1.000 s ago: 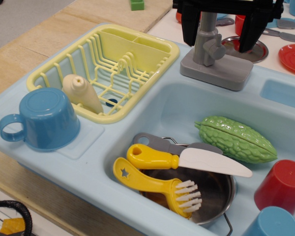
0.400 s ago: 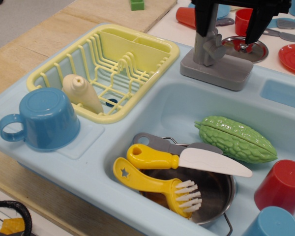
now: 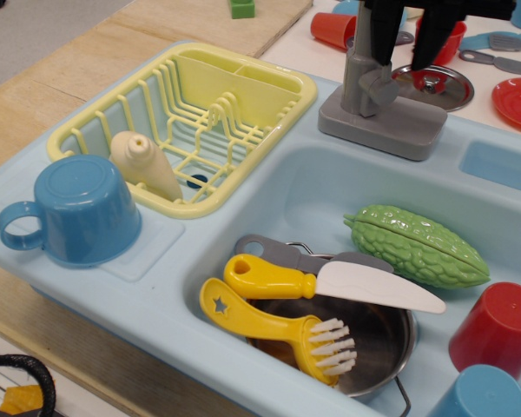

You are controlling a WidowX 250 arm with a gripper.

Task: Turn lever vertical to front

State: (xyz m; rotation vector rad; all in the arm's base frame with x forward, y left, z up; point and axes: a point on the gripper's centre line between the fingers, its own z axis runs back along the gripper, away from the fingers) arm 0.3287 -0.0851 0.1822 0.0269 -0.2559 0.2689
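The grey toy tap column (image 3: 359,74) stands on its rectangular grey base (image 3: 391,129) at the back rim of the light-blue sink (image 3: 295,187). The lever (image 3: 378,88), a short grey stub, sticks out of the column toward the front right. My black gripper (image 3: 405,65) hangs from the top edge just above and to the right of the lever. Its left fingertip (image 3: 383,54) is right over the lever. The jaws stand a narrow gap apart, and only the white table and a grey utensil handle behind show between them.
A steel lid with a red knob (image 3: 436,84) lies behind the tap. A yellow dish rack (image 3: 243,87) and a blue cup (image 3: 82,208) sit on the left. In the sink are a green gourd (image 3: 417,245), a knife (image 3: 330,280), a yellow brush (image 3: 278,326), a pot (image 3: 378,343) and a red cup (image 3: 499,326).
The gripper's jaws have closed from wide apart around the tap to a narrow gap, and the gripper has shifted right. The lever looks turned slightly.
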